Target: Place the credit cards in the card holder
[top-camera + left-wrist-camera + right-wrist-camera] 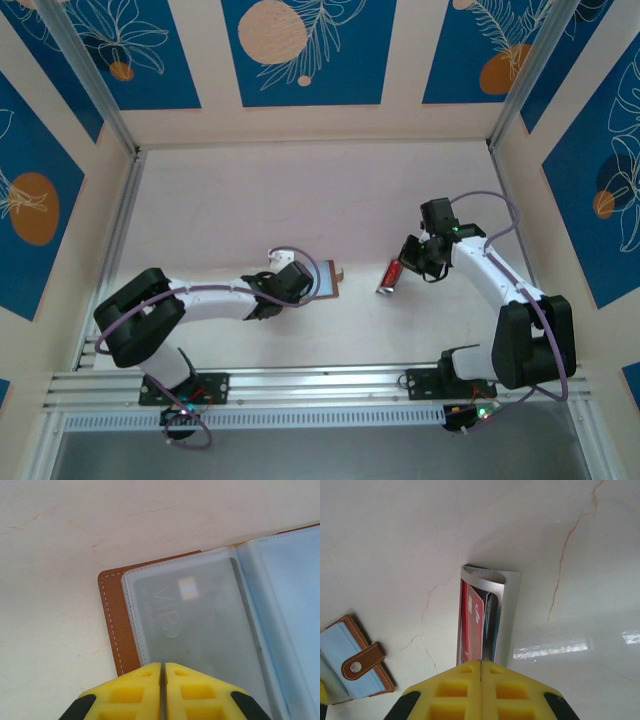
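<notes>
Our left fingers (150,680) sat shut over the open holder (114,625), mid-table — whether pinching a sleeve (210,635), we couldn't tell. Our right fingers (492,675) were shut above the cards (470,625), nearer the right edge. Gripped together by one end, they could fan or slip.

The right gripper (480,663) has its yellow fingers (445,695) pressed flat together. Straight ahead of the tips lie the cards (487,615) on the pale, veined table (560,540): a red card (470,625) tilted up, a silver case curving around it. Their near ends go under the tips, not pinched between them. Lower left lies the wallet (340,647), light blue, brown strap (365,659) with a snap (355,667).
</notes>
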